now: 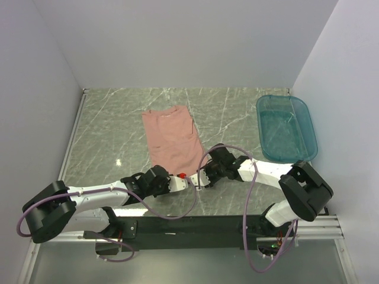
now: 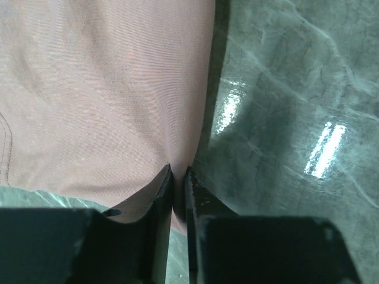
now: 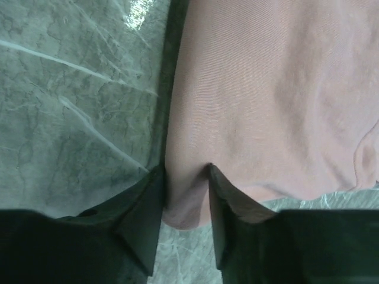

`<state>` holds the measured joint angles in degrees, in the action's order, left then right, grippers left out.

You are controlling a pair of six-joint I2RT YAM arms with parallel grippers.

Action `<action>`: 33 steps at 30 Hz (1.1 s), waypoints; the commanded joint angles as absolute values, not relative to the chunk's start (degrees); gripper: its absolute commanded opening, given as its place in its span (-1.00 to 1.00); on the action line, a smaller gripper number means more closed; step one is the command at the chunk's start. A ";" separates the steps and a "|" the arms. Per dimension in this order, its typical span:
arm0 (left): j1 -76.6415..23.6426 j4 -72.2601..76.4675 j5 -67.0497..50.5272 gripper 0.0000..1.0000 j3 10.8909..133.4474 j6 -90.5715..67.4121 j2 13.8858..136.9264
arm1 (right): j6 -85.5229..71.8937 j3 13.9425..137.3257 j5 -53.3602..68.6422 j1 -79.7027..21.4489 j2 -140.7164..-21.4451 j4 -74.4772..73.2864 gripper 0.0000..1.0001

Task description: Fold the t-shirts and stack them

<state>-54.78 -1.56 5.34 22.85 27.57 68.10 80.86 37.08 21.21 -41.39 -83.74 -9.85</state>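
Observation:
The dusty-pink t-shirt [image 1: 173,139] lies on the marble table as a long narrow folded strip, with its near edge by both grippers. Its chest print is hidden. My left gripper [image 1: 185,177] is at the shirt's near edge. In the left wrist view the left gripper [image 2: 177,171] is shut on a pinch of the pink cloth [image 2: 106,89] at its edge. My right gripper [image 1: 200,175] is close beside it. In the right wrist view the right gripper [image 3: 185,168] is closing on a bunched corner of the shirt [image 3: 272,89].
A translucent teal plastic tub [image 1: 286,127] stands at the right side of the table [image 1: 112,136]. White walls close in the back and both sides. The two wrists are nearly touching at the table's near middle.

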 commanded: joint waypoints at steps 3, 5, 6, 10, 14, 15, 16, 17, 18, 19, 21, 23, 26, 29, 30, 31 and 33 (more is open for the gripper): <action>-54.58 -2.20 3.43 -0.72 23.03 27.07 66.97 | 81.21 37.88 18.46 -42.36 -85.96 -10.19 -0.31; -54.67 -2.29 3.16 -0.82 23.03 26.98 66.71 | 80.86 37.97 18.28 -42.45 -86.22 -10.28 -0.42; -54.67 -2.37 2.99 -0.86 23.11 27.07 66.80 | 80.77 37.97 18.37 -42.45 -86.31 -10.20 -0.50; -54.67 -2.46 2.81 -0.99 23.03 26.98 66.18 | 79.89 38.06 18.46 -42.54 -86.13 -9.84 -0.84; -54.58 -2.64 2.37 -0.99 23.12 27.16 65.66 | 78.93 37.62 19.60 -42.36 -85.00 -9.49 -1.00; -54.58 -2.72 2.29 -0.99 23.12 27.16 65.48 | 78.75 37.44 19.77 -42.36 -84.64 -9.32 -1.00; -54.58 -2.72 2.29 -0.99 23.12 27.16 65.22 | 78.31 37.35 20.12 -42.36 -84.38 -9.32 -1.00; -54.58 -2.72 2.20 -0.99 23.03 27.16 64.87 | 78.05 37.27 20.74 -42.19 -83.85 -9.40 -1.00; -54.58 -2.81 2.20 -0.99 23.03 27.07 64.17 | 77.26 37.27 21.96 -41.84 -82.72 -9.75 -1.00; -54.58 -2.81 2.20 -0.99 23.03 27.07 63.99 | 77.26 37.27 22.32 -41.84 -82.71 -9.76 -1.00; -54.67 -2.90 1.85 -0.99 23.03 27.16 63.63 | 76.82 37.27 22.85 -41.57 -82.01 -9.84 -1.00; -54.67 -2.90 1.67 -0.99 23.03 27.25 63.63 | 76.64 37.18 23.12 -41.31 -81.74 -9.93 -1.00; -54.67 -2.99 1.41 -0.99 23.03 27.25 63.28 | 76.38 37.09 23.47 -40.87 -81.48 -10.02 -1.00; -54.58 -3.08 1.32 -0.99 23.03 27.25 62.93 | 76.03 37.18 24.08 -40.43 -81.12 -10.28 -1.00; -54.58 -3.08 1.23 -0.99 23.03 27.16 62.76 | 76.03 37.09 24.26 -40.43 -80.78 -10.46 -1.00; -54.58 -3.08 1.23 -0.99 23.03 27.07 62.58 | 75.94 37.09 24.43 -40.34 -80.60 -10.46 -1.00; -54.67 -2.99 1.06 -0.99 22.94 26.98 62.40 | 75.67 37.18 24.87 -40.08 -80.07 -10.72 -1.00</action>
